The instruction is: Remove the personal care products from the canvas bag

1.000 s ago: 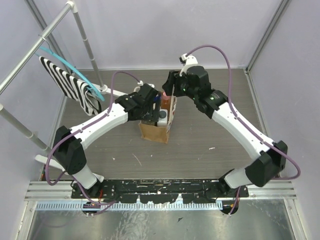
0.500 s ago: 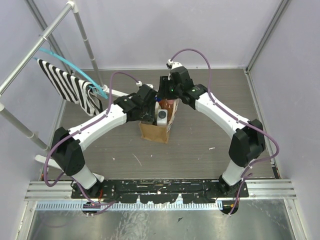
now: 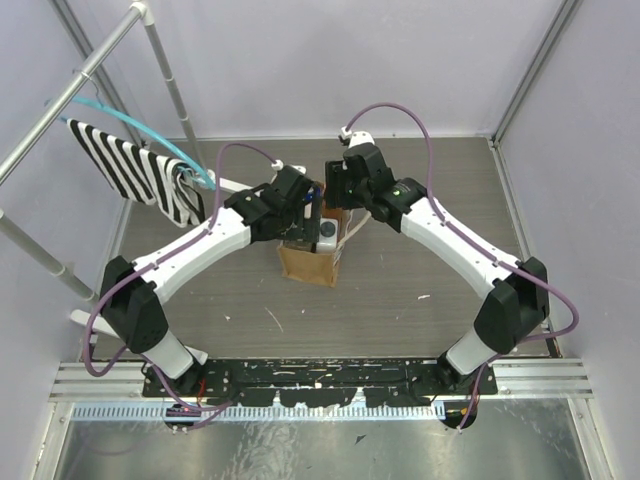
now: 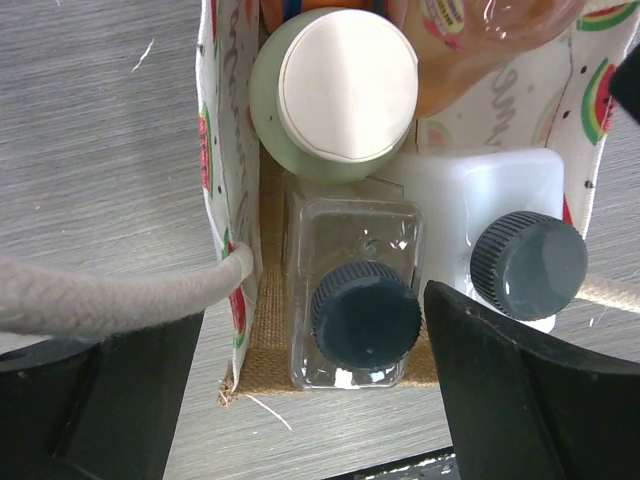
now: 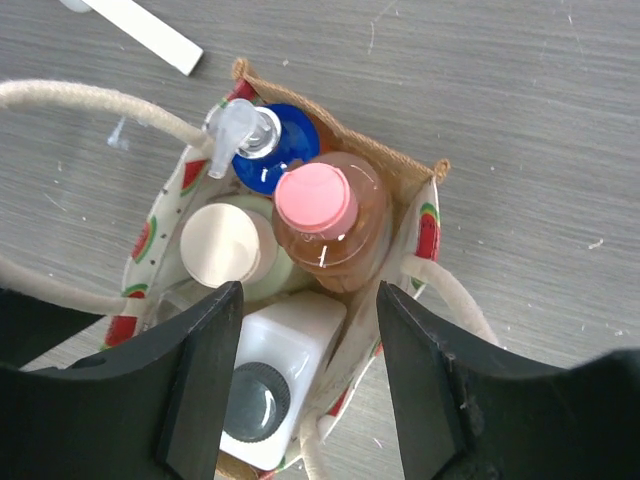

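Note:
The tan canvas bag (image 3: 306,263) stands mid-table with its bottles inside. In the right wrist view I see the pink-capped orange bottle (image 5: 318,200), the blue-capped pump bottle (image 5: 270,150), the cream-capped olive bottle (image 5: 222,245) and the white bottle with black cap (image 5: 270,385). The left wrist view shows the clear bottle with dark cap (image 4: 362,312), the white bottle (image 4: 525,262) and the cream cap (image 4: 345,82). My left gripper (image 4: 315,395) is open over the bag's near left corner, a rope handle (image 4: 110,300) lying by its left finger. My right gripper (image 5: 308,385) is open above the bag, empty.
A black-and-white striped cloth (image 3: 135,170) hangs on a metal rack (image 3: 110,55) at the back left, with a teal hanger. A white strip (image 5: 140,30) lies on the table beyond the bag. Purple walls enclose the table.
My right gripper came down open toward the pink-capped bottle in the bag. It now hovers open over the bag. The left arm barely moved.

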